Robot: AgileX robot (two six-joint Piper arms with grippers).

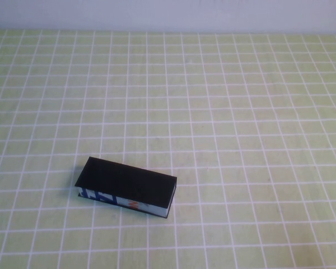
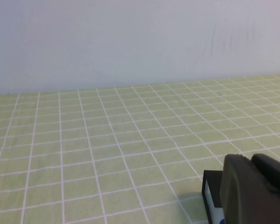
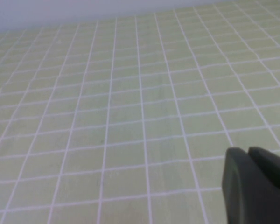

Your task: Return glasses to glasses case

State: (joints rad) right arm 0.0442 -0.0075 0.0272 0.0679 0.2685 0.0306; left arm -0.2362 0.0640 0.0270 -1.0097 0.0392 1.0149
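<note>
The glasses case (image 1: 126,186) lies closed on the green checked cloth, left of the middle and near the front. Its top is matte black; its white front side shows blue and orange print. No glasses show in any view. Neither arm appears in the high view. In the left wrist view my left gripper (image 2: 250,158) is shut and empty, just above and in front of one end of the case (image 2: 211,185). In the right wrist view my right gripper (image 3: 248,150) is shut and empty over bare cloth, with no object near it.
The green cloth with a white grid (image 1: 224,112) covers the whole table. A pale wall (image 2: 130,37) runs along the far edge.
</note>
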